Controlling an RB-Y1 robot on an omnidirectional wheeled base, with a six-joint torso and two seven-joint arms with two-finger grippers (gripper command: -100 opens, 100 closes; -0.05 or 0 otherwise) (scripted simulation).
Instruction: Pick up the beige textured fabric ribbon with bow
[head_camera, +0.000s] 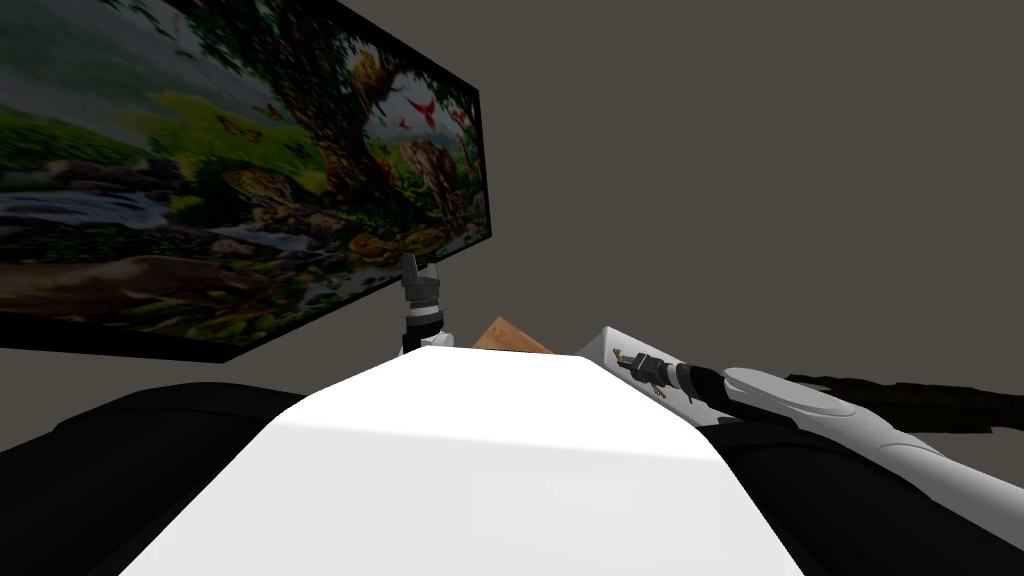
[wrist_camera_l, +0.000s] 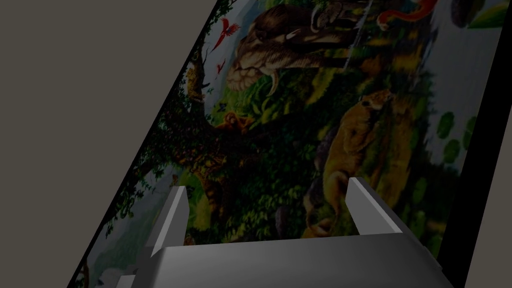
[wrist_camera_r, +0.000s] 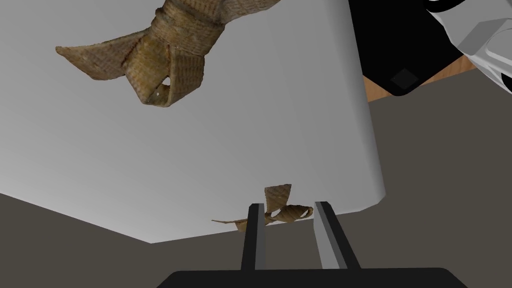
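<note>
Pinching the tan woven ribbon with bow (wrist_camera_r: 278, 197) at its knot, at the edge of the white counter (wrist_camera_r: 200, 165), I have my right pincer (wrist_camera_r: 289, 204) drawn narrow against its sides for a firm lift, while my left pincer (wrist_camera_l: 267, 190) hangs wide, raised clear.

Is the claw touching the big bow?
Apart: right wrist view shows bare white surface between the big bow and the right claw, shut on a small bow.

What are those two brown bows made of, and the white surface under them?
Both the small bow and the big bow look like coarse woven fabric, matte tan-brown: a criss-cross weave shows on their loops. The white surface is smooth and plain, without grain; its material can't be told.
</note>
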